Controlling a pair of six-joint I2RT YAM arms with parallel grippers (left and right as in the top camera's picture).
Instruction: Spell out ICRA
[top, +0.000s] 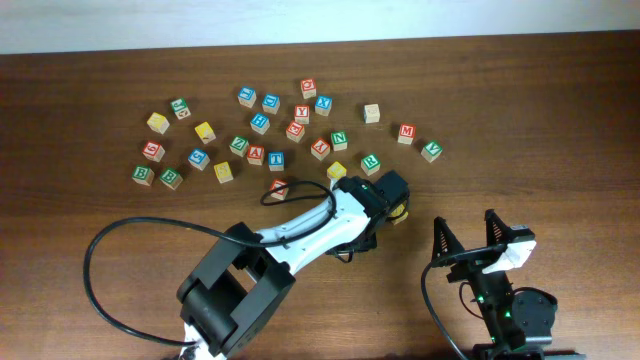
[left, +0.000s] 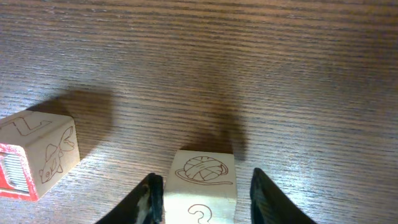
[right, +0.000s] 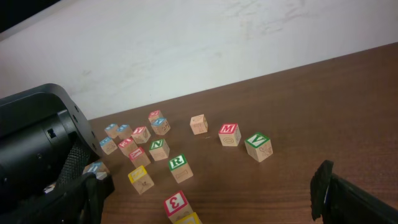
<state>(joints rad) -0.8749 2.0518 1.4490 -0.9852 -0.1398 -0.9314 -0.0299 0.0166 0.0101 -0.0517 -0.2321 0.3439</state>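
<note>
Jaws of my left claw (left: 204, 175) stand on either side of one plain cube (left: 202, 191). One jaw is right at its edge, and the other shows a sliver of desk (left: 280, 74) in between, so I straddle the cube without gripping it. It sits flat, with a ball of yarn drawn on its far side. The curved letter on top is cut off by the frame, but I take it for the C. Near it, toward the left of my wrist view and not touching, lies one red-faced cube (left: 38, 155), turned at an angle with a fish-like drawing on its side. I cannot read its letter.

My right claw (top: 463, 218) sits off to the right with its jaws spread wide and nothing between them.

Beyond my left claw rests the green R (top: 370, 160), with a yellow block (top: 337, 170) near it. Farther left, the red A (top: 256, 155) sits just beside a blue T (top: 276, 160). I cannot pick out the I for certain.

From overhead I count twenty-seven cubes: seven green, eight red, six blue, five yellow and one plain cube (top: 372, 112). The red-faced one by my claw is hidden under my arm in that view. Out at the right lie a red M (top: 406, 132) and a green V (top: 431, 150).
</note>
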